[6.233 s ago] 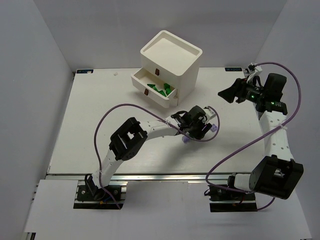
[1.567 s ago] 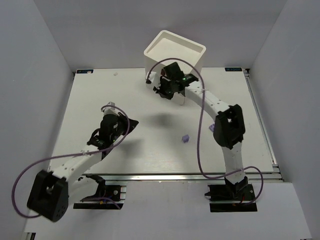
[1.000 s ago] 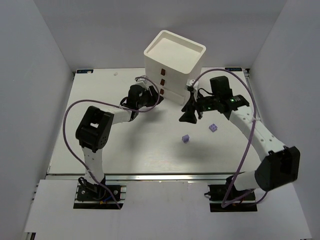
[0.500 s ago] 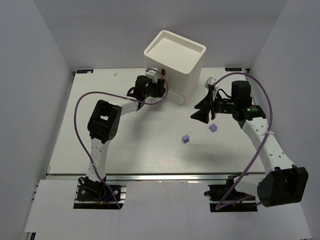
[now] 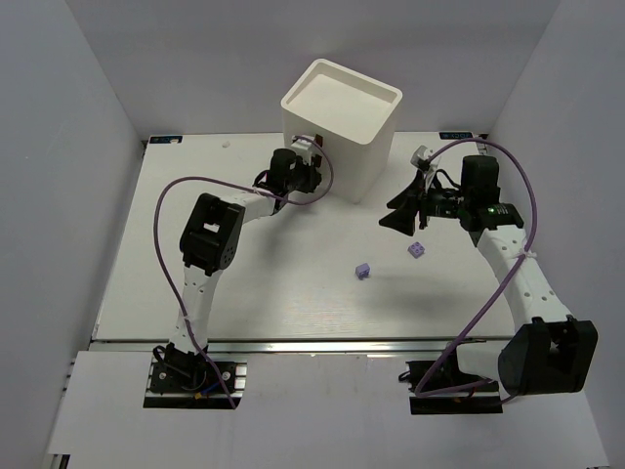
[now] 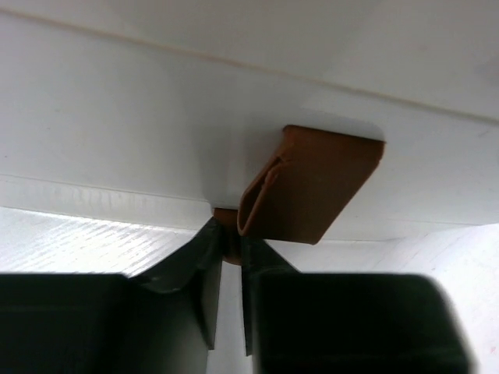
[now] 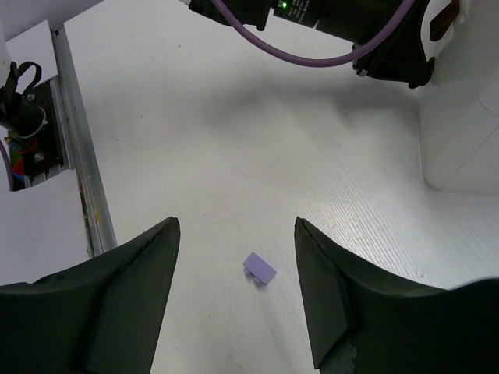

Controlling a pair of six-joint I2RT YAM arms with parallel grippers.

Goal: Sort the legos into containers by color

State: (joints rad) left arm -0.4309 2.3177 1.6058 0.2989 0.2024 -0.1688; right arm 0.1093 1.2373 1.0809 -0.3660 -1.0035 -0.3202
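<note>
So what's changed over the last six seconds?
The cabinet, open earlier, is shut. Left pincer went from the lavender bricks to it and clamped a drawer pull. Right pincer left the cabinet, now open over one lavender brick. Both bricks stayed put.

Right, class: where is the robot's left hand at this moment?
In the top view the left hand is against the front of the white cabinet; its wrist view shows the fingers closed on a brown drawer pull.
</note>
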